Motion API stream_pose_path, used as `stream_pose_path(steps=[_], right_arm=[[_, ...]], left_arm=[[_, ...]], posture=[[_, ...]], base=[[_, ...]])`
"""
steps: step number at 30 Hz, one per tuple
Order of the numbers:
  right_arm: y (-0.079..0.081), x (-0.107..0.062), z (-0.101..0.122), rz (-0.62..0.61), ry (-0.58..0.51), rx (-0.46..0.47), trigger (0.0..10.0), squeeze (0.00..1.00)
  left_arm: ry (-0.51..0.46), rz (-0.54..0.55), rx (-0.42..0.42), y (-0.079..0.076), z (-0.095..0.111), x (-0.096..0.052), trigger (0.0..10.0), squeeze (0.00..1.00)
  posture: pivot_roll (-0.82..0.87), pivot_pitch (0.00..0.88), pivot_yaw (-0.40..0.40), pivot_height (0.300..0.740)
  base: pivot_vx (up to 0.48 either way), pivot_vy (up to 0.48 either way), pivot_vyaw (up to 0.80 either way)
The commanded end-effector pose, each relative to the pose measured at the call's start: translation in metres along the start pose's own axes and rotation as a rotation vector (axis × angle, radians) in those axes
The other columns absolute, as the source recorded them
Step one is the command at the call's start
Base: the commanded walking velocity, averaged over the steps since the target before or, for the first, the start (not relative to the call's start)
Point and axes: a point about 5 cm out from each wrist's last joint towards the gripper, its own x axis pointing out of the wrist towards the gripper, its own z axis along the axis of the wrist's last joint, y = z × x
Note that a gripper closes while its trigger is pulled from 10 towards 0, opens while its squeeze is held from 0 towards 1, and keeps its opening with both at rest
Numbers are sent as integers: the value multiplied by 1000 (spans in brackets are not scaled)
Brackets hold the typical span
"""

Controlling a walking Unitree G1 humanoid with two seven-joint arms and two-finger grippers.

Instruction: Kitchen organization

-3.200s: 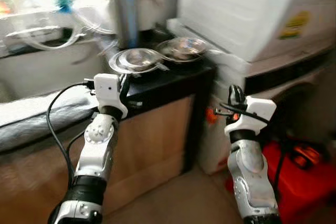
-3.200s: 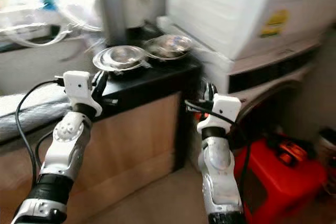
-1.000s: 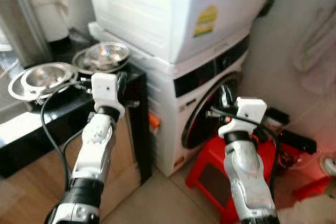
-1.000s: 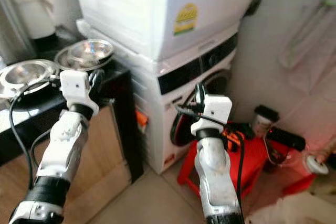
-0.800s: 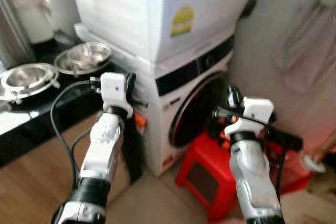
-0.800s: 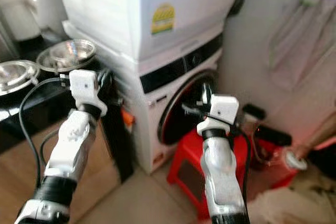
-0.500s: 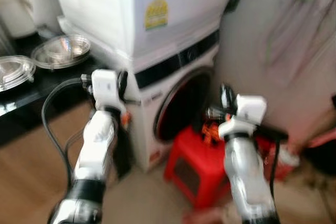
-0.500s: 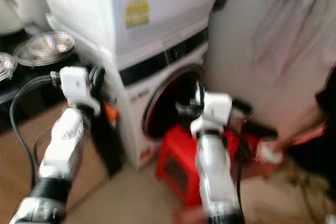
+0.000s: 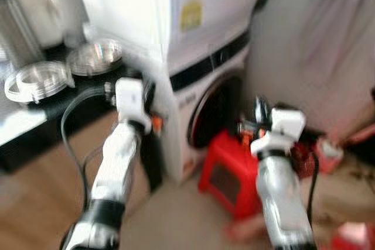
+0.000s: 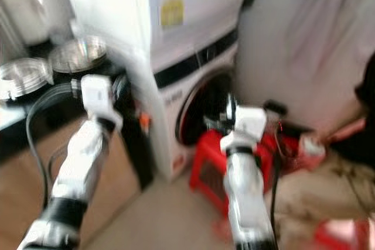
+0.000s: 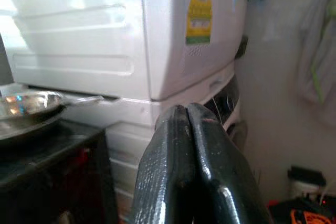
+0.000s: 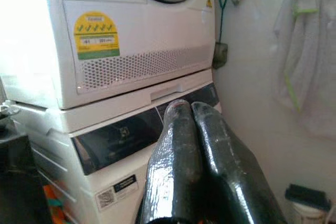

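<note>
In front of the robot, the left hand (image 11: pixel 186 129) and right hand (image 12: pixel 189 124) hang pinched closed, holding nothing. Two round steel bowls (image 9: pixel 94 57) sit on the black bench (image 9: pixel 35 121) beside stacked white laundry machines (image 12: pixel 121 77) bearing a yellow-green sticker (image 12: pixel 96 34), print unreadable.

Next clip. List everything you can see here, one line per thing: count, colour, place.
Washing machine: one, white, dark round door, ahead on the floor.
Dryer: one, white, yellow sticker, stacked on the washing machine.
Metal bowls: two, silver, on the black counter to the left.
Stool: one, red, before the washing machine door.
Cloth: pale, hanging on the right wall.
Left gripper: black, jaws shut, empty.
Right gripper: black, jaws shut, empty.
</note>
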Motion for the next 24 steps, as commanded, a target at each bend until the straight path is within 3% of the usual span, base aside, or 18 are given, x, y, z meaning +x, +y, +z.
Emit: stream_pose_path(steps=[1, 9, 12, 24], right_arm=[[9, 3, 4, 25, -15, 15, 10000, 0], [8, 3, 4, 21, -20, 12, 10000, 0], [7, 4, 4, 18, -19, 24, 10000, 0], [6, 3, 3, 15, -19, 26, 10000, 0]], left_arm=[[-2, 24, 2, 9, 1, 0, 10000, 0], [-5, 17, -3, 6, 2, 1, 10000, 0], [-8, 16, -3, 6, 2, 1, 10000, 0], [-19, 2, -5, 3, 4, 1, 10000, 0]], posture=[[-102, 0, 0, 740], [-102, 0, 1, 740], [-100, 0, 2, 740], [-102, 0, 3, 740]], base=[[0, 480, 0], [0, 464, 698], [0, 266, 0], [0, 0, 0]])
